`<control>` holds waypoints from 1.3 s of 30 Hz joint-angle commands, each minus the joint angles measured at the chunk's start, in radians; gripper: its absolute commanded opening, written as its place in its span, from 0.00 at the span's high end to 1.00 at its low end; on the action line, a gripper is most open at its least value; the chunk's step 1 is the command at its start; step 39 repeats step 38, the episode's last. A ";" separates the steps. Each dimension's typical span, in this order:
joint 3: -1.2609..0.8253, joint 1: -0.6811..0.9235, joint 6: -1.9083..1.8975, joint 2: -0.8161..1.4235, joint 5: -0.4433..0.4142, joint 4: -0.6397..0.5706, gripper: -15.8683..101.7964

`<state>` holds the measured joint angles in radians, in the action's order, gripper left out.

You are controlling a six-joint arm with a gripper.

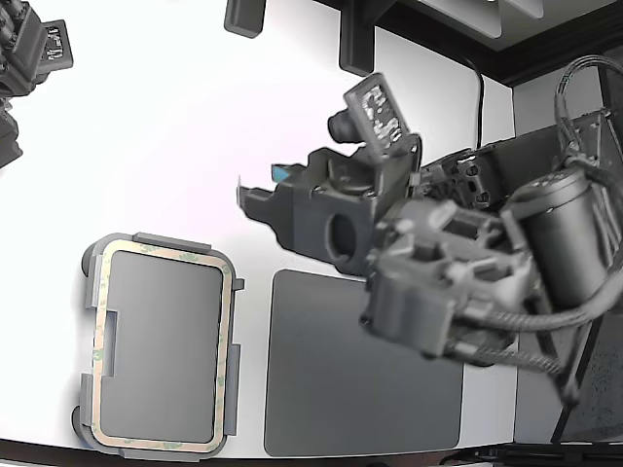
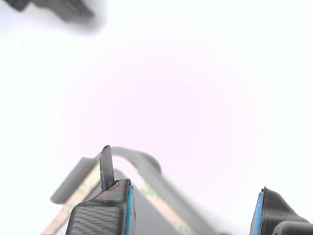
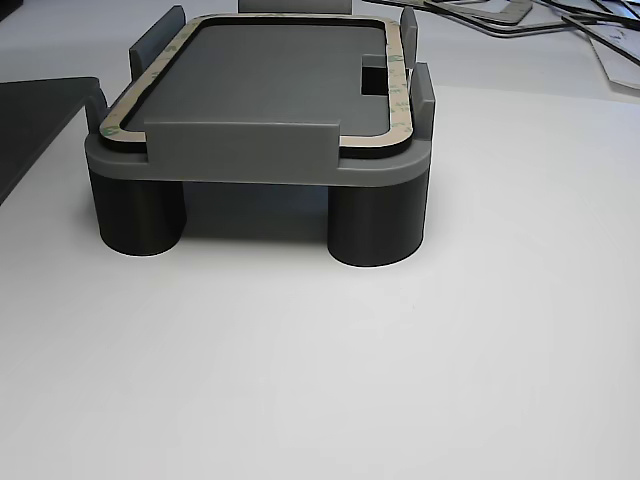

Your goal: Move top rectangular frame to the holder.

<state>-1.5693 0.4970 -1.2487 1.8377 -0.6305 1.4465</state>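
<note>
Jaws of my gripper (image 1: 255, 185) stood wide apart and empty in the exterior view, above bare white table (image 1: 175, 136); the beige frame (image 1: 100, 321) lay seated in the grey holder (image 1: 161, 240), well clear of them. On the wrist view, the frame (image 2: 80, 198) showed beside one fingertip (image 2: 106, 166). The other view showed it (image 3: 395, 70) resting inside the holder's (image 3: 240, 150) tabs.

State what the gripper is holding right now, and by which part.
Nothing. The gripper is open, with only white table between its fingers. The rectangular frame lies seated in the holder, apart from the gripper.
</note>
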 commanded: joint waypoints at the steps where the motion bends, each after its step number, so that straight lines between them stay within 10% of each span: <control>1: -0.163 -0.063 0.497 0.265 0.043 -0.127 0.02; 15: -0.902 -0.476 1.115 0.988 0.442 -0.466 0.02; 39: -1.068 -0.474 1.114 1.118 0.466 -0.472 0.02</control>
